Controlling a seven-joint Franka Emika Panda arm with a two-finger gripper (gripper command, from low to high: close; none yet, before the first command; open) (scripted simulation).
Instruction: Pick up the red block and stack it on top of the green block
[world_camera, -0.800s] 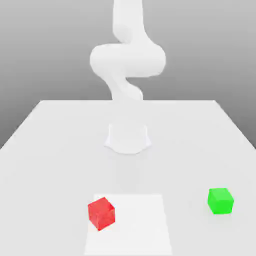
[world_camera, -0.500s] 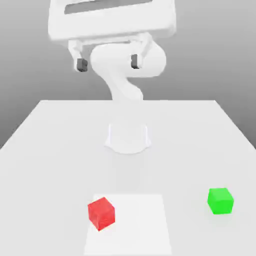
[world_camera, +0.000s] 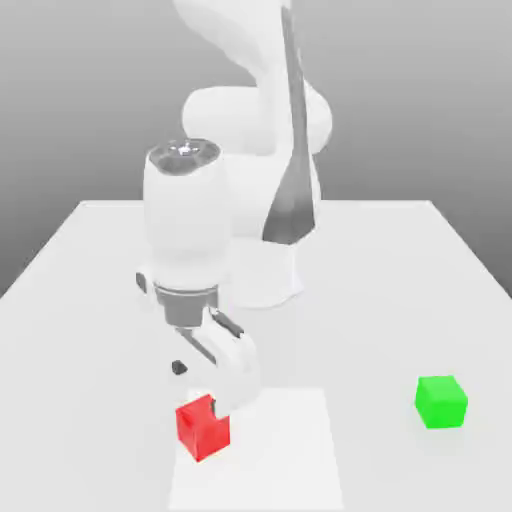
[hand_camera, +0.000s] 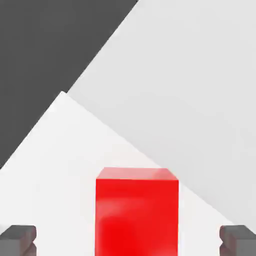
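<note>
Our hand (world_camera: 200, 388) is spread wide over the red block (world_camera: 203, 428); off-center descent could clip a corner and skew it.

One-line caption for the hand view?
Open pincer straddling the small bright red cube on the white table.

The red block (hand_camera: 136, 212) sits on the white table (hand_camera: 190, 100), centred between the two dark fingertips (hand_camera: 18, 239), which stand apart from its sides.
</note>
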